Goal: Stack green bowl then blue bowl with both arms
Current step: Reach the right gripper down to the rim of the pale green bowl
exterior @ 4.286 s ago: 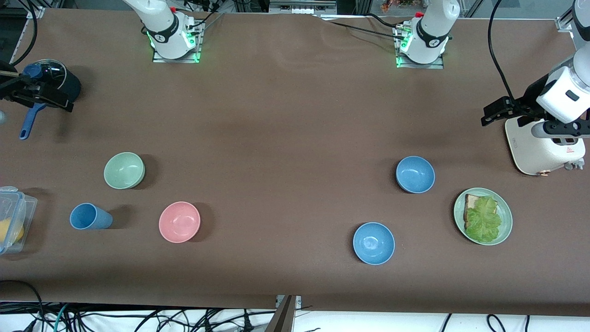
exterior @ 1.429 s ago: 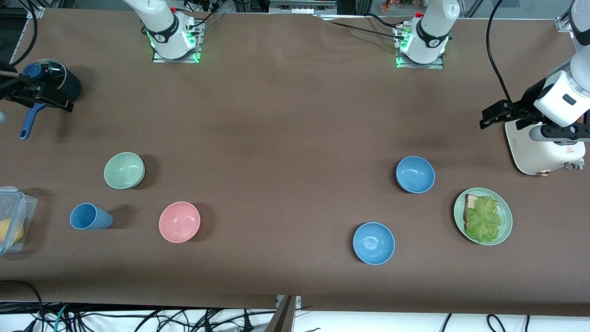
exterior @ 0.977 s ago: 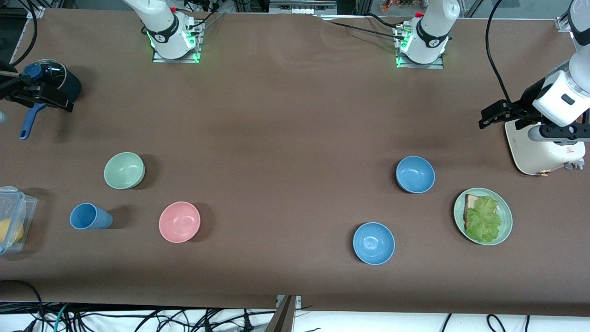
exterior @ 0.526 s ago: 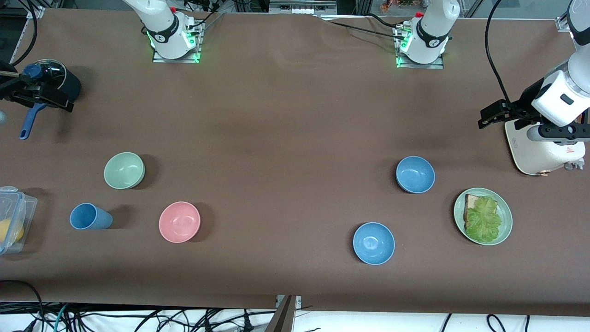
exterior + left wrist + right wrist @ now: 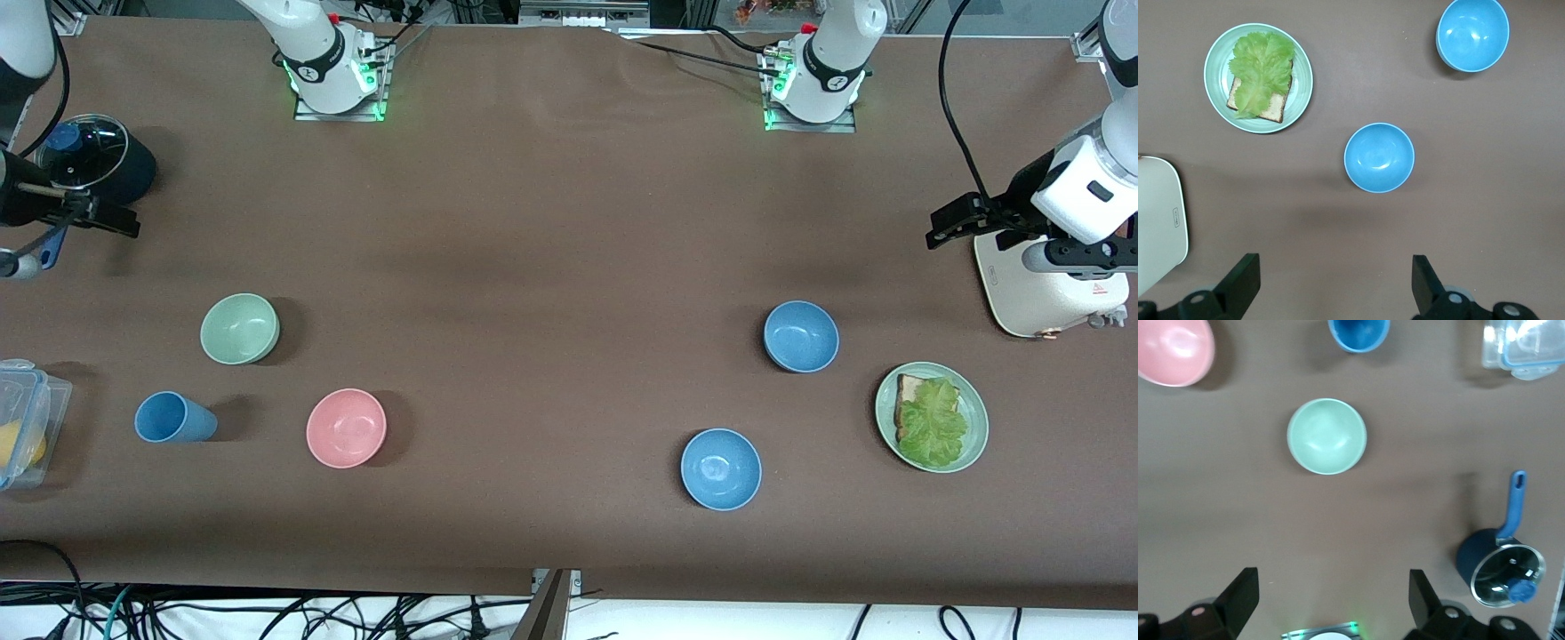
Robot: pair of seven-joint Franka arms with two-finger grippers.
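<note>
The pale green bowl stands upright toward the right arm's end of the table and shows in the right wrist view. The duller blue bowl stands toward the left arm's end and shows in the left wrist view. My right gripper hangs open and empty high over the table's end, beside the pot. My left gripper hangs open and empty high beside the white appliance. Both are well apart from the bowls.
A pink bowl and a blue cup stand nearer the front camera than the green bowl. A brighter blue bowl, a green plate with bread and lettuce, a white appliance, a dark pot and a clear container also stand about.
My right gripper has moved off the pot toward the front camera, so the glass lid now shows whole. My left gripper has shifted only slightly. No bowl has moved.
</note>
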